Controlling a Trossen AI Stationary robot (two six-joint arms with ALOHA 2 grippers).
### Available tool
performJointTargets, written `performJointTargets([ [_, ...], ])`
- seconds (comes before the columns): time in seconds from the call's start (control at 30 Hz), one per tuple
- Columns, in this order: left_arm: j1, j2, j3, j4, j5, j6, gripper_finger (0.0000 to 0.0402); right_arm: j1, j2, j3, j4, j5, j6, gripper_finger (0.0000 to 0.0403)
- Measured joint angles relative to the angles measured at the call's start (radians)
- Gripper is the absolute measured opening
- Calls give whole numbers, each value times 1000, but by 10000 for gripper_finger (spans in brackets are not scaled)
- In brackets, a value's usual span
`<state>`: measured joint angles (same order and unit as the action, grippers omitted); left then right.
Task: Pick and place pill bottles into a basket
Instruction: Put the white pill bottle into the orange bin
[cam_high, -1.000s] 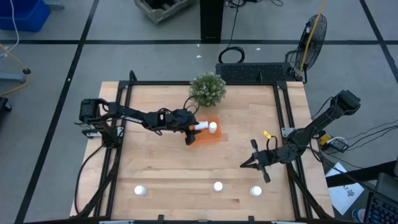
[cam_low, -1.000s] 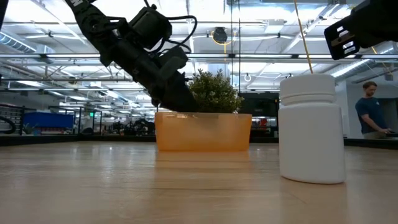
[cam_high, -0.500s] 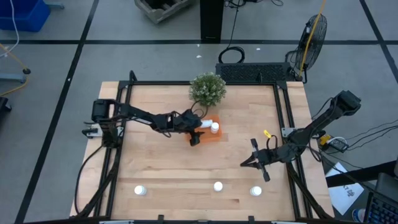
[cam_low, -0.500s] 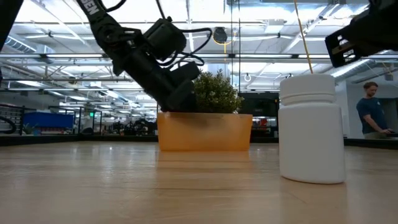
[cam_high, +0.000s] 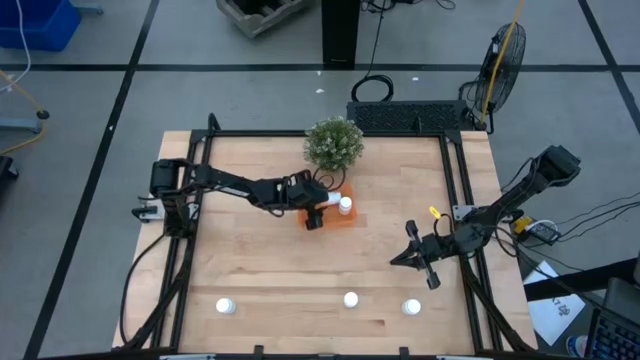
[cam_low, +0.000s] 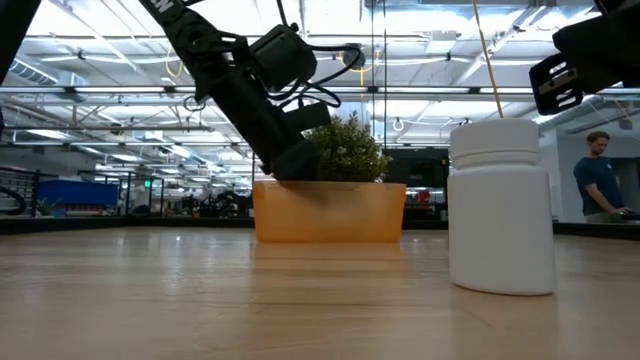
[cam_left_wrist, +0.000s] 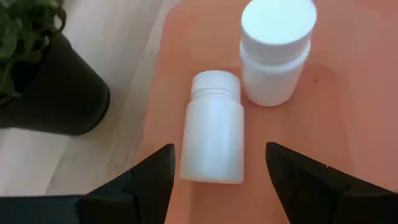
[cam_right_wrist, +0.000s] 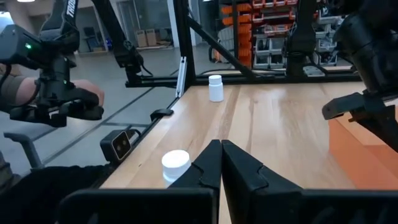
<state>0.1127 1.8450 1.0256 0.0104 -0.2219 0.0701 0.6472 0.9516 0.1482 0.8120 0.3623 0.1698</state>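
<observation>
Left hand (cam_left_wrist: 214, 180): part open over the basket (cam_high: 330, 212), holding nothing.
Basket: 2 pill bottles (cam_left_wrist: 212, 127) inside, 1 lying down.
Right hand (cam_high: 415, 257): shut, empty, nearer the 3 bottles (cam_high: 351, 299) on the counter (cam_high: 260, 260).

high view: straight down on the whole table (cam_high: 250, 260), far off. low view: level across the tabletop, very near one bottle, facing the basket (cam_low: 328, 212) at 12 o'clock. left wrist view: close above the same basket (cam_left_wrist: 348, 99). right wrist view: low, along the tabletop.
</observation>
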Motion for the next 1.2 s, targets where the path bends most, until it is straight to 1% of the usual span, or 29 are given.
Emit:
performJointTargets([
  [0.2,17,13,2,14,27,1,257,0,0,0,16,1,-10,4],
  [0.3,34,42,5,50,94,-20,257,0,0,0,28,2,-10,4],
  [0.57,39,62,5,70,150,-38,257,-1,0,0,22,5,-17,4],
  [0.67,39,65,2,60,176,-47,249,-1,0,-1,22,6,-17,4],
  [0.77,35,69,0,36,204,-39,232,-1,0,-1,22,6,-17,4],
  [0.83,29,70,-2,33,203,-42,219,-1,0,0,21,6,-17,4],
  [0.97,20,69,-2,56,161,-52,198,-1,0,0,15,6,-22,4],
  [1.13,3,57,-1,66,161,-23,187,-1,0,-1,14,7,-25,4],
  [1.2,-4,37,-2,28,169,-21,187,-1,0,0,14,7,-27,4],
])
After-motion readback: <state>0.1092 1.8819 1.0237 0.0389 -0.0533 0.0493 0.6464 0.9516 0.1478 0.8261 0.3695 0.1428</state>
